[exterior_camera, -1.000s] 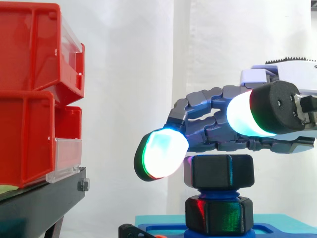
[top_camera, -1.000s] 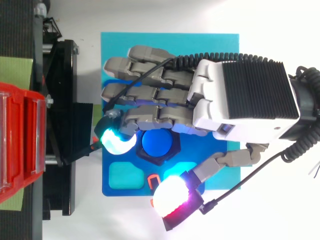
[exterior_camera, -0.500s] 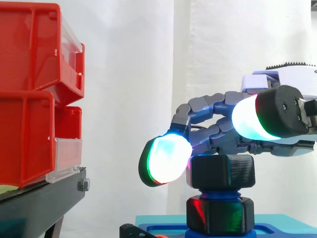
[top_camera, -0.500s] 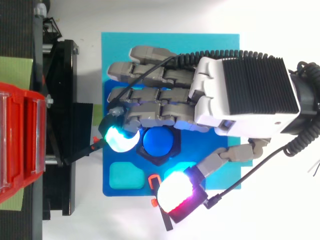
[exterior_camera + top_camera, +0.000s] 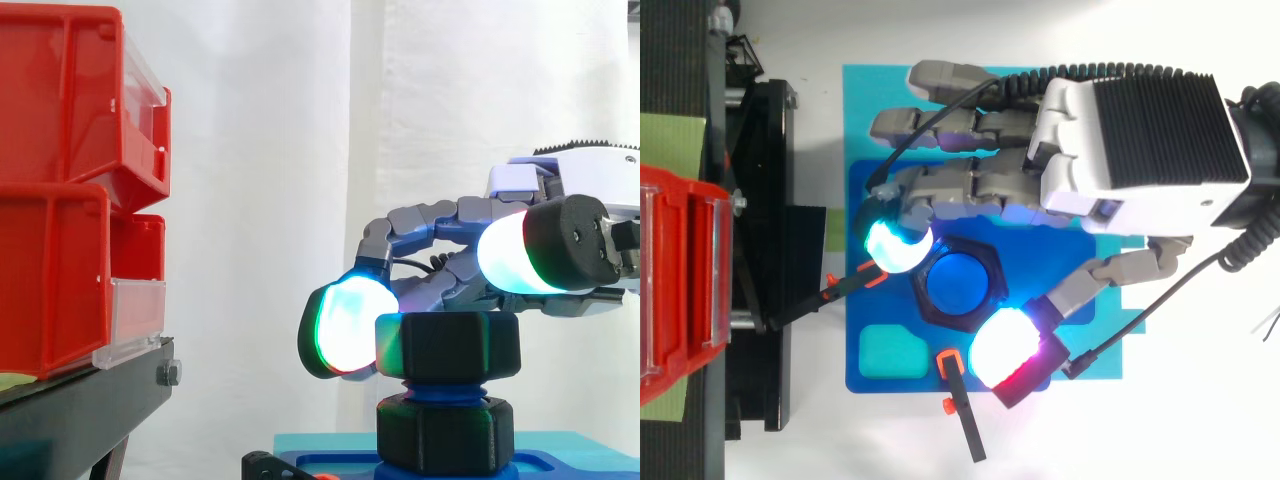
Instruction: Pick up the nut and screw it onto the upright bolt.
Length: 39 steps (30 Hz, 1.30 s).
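Broadly, the white counter [image 5: 990, 30] carries red bins [image 5: 60, 200] on a black stand [image 5: 770, 200] along one edge. Beside them lie a pale blue plate [image 5: 870, 90] and the darker blue base [image 5: 910, 380] on it. The hand [image 5: 1140, 140] reaches over the base and hides its far half. Its fingers are partly open around the black nut [image 5: 447, 345], with a cyan pad [image 5: 897, 246] near one corner and the thumb pad [image 5: 1003, 350] above the opposite one. The thumb is not pressing on it yet. The nut sits atop the upright bolt [image 5: 960, 282] mid-base, above a black hexagonal block [image 5: 445, 435]. Two thin black rods [image 5: 965, 425] lie at the base's stand-side edge and near corner.
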Motion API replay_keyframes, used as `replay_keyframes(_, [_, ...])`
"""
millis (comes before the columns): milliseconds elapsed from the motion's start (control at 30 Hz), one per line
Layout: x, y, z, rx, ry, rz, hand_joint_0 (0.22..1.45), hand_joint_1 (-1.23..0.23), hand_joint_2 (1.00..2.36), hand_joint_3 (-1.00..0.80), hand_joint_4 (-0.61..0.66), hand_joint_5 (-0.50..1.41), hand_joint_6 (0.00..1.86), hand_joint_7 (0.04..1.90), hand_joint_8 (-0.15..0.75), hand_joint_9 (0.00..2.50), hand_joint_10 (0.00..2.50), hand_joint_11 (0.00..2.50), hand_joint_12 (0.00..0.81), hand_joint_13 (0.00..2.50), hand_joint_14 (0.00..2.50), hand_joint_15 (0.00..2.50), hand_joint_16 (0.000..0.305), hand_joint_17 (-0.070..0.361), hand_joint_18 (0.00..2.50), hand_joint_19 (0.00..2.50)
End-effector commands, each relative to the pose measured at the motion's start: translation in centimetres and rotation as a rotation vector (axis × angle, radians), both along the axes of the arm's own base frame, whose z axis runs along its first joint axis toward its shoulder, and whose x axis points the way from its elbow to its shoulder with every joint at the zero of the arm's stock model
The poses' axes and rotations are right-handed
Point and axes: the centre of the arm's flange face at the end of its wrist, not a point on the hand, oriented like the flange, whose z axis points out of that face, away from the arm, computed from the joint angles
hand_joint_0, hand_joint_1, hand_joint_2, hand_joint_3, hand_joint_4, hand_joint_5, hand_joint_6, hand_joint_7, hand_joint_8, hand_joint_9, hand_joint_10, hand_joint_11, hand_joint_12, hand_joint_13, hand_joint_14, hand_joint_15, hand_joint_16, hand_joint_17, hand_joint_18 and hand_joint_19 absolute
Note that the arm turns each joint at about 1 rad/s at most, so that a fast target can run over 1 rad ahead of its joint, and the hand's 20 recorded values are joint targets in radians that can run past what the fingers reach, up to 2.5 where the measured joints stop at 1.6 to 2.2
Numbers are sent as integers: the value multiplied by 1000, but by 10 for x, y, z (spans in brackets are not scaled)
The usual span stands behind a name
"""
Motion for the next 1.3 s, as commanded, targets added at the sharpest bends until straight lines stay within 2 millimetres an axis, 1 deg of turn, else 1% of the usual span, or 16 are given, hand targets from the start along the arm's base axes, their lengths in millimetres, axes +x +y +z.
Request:
replay_keyframes(0, [-2,-8,-1,-3,7,8,428,-385,1000,-500,188,19,502,1277,274,790,0,0,286,328,0,0,30,68,0,0])
replay_keyframes(100, [-3,-13,0,-6,8,14,430,-387,1000,-500,173,29,502,1279,269,842,0,0,279,350,0,0,29,65,0,0])
replay_keyframes(167, [-3,-15,-2,-9,10,15,436,-395,1000,-500,138,38,502,1289,257,895,0,0,268,374,0,0,27,60,0,0])
replay_keyframes(400, [-6,-26,-1,-15,9,24,443,-405,1000,-500,111,61,502,1294,236,1007,0,0,250,437,0,0,23,51,10,0])
replay_keyframes(433, [-6,-26,-1,-15,9,26,444,-407,1000,-500,109,67,502,1296,233,1053,0,0,245,463,0,0,21,48,33,0])
replay_keyframes(633, [-7,-30,-1,-16,9,35,448,-414,1000,-500,95,75,502,1302,221,1129,0,0,232,514,0,0,19,42,91,0])
replay_keyframes(733, [-7,-31,2,-17,6,36,449,-417,1000,-500,90,76,502,1296,217,1153,0,0,227,527,0,0,18,40,109,0])
replay_keyframes(900, [-8,-33,7,-16,0,33,454,-429,1000,-500,64,88,502,1308,186,1287,0,0,200,610,0,0,14,33,197,0])
replay_keyframes(967, [-11,-33,14,-18,-2,33,458,-437,1000,-500,49,94,503,1306,156,1337,0,0,185,647,0,0,12,27,249,0])
replay_keyframes(1000, [-11,-33,15,-18,0,33,458,-437,1000,-500,50,95,503,1305,157,1352,0,0,184,649,0,0,12,27,256,0])
replay_keyframes(1033, [-12,-33,16,-18,3,33,460,-441,1000,-500,52,99,503,1313,149,1405,0,0,174,703,0,0,10,21,308,0])
replay_keyframes(1100, [-16,-34,27,-24,8,33,462,-448,1000,-500,44,104,503,1322,142,1479,0,0,158,738,0,0,8,19,358,0])
replay_keyframes(1233, [-18,-34,35,-24,5,31,463,-450,1000,-500,44,106,503,1329,137,1541,0,0,143,794,0,0,7,15,423,0])
replay_keyframes(1267, [-17,-34,44,-24,-10,31,464,-450,1000,-500,35,107,503,1335,134,1560,0,0,141,807,0,0,6,15,450,0])
